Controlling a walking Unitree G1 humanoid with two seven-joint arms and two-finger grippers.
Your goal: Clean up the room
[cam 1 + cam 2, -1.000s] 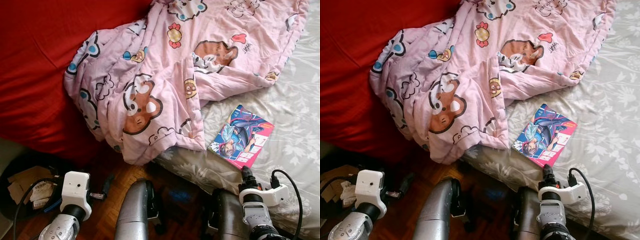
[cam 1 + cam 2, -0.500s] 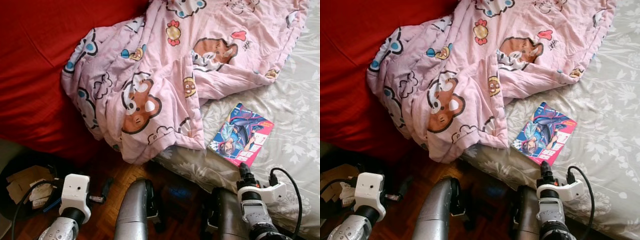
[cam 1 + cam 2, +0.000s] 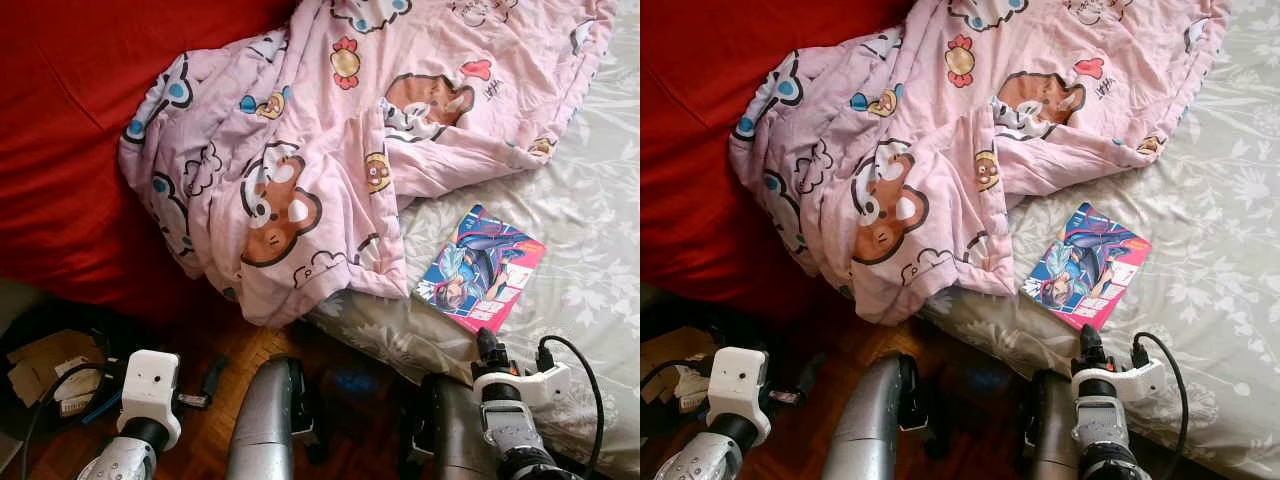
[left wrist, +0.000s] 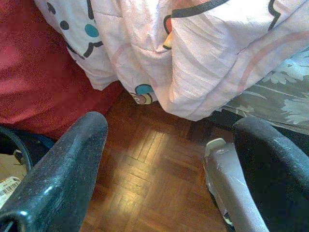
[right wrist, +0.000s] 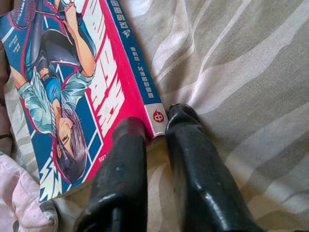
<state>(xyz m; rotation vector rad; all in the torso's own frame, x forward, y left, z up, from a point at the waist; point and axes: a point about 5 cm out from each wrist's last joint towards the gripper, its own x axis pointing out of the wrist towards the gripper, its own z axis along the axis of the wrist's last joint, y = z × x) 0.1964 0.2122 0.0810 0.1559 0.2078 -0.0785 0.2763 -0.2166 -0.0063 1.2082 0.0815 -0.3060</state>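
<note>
So it's a bedroom: a bed (image 3: 600,230) with a grey floral sheet on the robot's right, a red blanket (image 3: 70,150) draped down on its left, and dark parquet floor (image 4: 159,188) in the gap below the bed edge. A crumpled pink cartoon-bear comforter (image 3: 330,140) lies across both, with one corner hanging over the edge of the bed toward the floor.

The thing to tidy here looks like the manga book (image 3: 482,268). It lies flat on the sheet, cover up, just beside the lower corner of the comforter and close to the mattress edge.

The right end effector (image 5: 157,126) is down at the near corner of that book. In the right wrist view its two black fingers (image 5: 193,164) are nearly together with just a narrow gap, and the red spine corner of the book sits right at their tips, one tip overlapping the cover. Can't honestly tell if it's actually pinching the book or just touching it.

The left end effector (image 4: 169,159) hangs high over the parquet with its fingers spread wide apart, nothing between them, pointed at the hanging comforter corner.

On the floor at the robot's far left there's a dark bin (image 3: 40,340) with cardboard scraps (image 3: 45,360) in it.
</note>
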